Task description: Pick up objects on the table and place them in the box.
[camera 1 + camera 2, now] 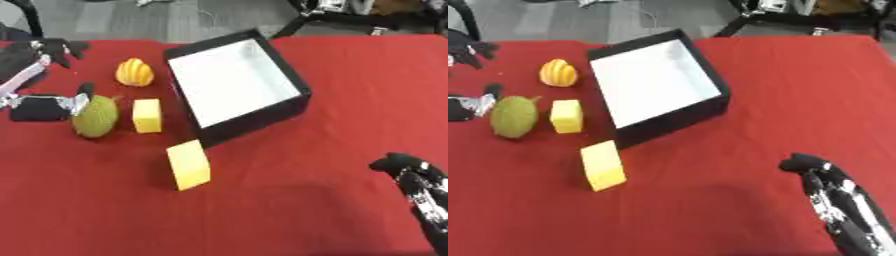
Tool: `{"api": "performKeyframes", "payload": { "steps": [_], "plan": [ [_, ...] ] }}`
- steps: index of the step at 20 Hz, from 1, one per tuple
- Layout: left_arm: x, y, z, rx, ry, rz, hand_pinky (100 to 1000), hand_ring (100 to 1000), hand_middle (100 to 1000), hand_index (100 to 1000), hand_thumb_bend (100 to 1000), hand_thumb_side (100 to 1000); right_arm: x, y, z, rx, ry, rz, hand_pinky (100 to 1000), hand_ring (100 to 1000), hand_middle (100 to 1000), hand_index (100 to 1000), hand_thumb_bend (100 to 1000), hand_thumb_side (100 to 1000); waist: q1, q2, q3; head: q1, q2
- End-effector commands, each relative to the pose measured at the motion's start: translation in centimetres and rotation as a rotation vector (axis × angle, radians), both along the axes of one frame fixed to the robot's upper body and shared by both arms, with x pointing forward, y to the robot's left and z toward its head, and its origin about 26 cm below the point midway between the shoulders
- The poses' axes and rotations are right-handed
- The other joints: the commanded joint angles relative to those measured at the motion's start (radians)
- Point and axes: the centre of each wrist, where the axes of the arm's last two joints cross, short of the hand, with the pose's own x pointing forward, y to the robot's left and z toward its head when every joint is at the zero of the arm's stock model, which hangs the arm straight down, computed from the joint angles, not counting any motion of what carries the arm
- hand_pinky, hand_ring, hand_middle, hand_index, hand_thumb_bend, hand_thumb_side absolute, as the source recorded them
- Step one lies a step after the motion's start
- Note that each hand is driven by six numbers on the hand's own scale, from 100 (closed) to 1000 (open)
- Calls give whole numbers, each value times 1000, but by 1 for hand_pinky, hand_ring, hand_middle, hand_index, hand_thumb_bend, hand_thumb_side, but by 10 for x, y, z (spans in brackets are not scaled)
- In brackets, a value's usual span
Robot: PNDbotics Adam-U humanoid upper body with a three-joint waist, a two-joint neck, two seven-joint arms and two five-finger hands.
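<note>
A black box (297,107) with a white inside stands at the middle back of the red table. To its left lie an orange ribbed croissant (135,72), a small yellow block (147,115) and a green fruit (95,118). A larger yellow block (189,165) sits in front of the box's near corner. My left hand (44,107) is at the left edge, open, its thumb above the green fruit's left side and its fingers (54,49) spread far back. My right hand (822,180) hovers at the lower right, fingers relaxed, holding nothing.
The red cloth (350,65) covers the whole table. Beyond the far edge are grey floor and dark stand legs (297,22).
</note>
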Motion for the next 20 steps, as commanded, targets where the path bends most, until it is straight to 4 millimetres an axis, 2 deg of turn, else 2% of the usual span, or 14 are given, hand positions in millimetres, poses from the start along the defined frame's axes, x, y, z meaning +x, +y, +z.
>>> {"api": "performKeyframes", "payload": {
  "steps": [1, 9, 12, 20],
  "plan": [
    [12, 11, 4, 164, 64, 27, 786, 725, 762, 953, 312, 501, 0, -2, 3, -20, -7, 14, 1000, 803, 713, 808, 100, 529, 11, -33, -2, 5, -2],
    [40, 21, -23, 182, 146, 47, 785, 719, 751, 949, 329, 522, -1, -2, 2, -20, -3, 17, 1000, 803, 713, 808, 100, 529, 10, -36, -6, 5, -2],
    [45, 23, -26, 192, 178, 54, 784, 721, 753, 950, 338, 530, -1, -2, 2, -20, -2, 18, 1000, 803, 713, 808, 100, 529, 10, -37, -6, 6, -2],
    [50, 27, -34, 212, 168, 94, 776, 713, 731, 933, 331, 484, -1, -2, 1, -20, 0, 19, 1000, 803, 713, 808, 100, 528, 10, -37, -7, 6, -2]
  ]
}}
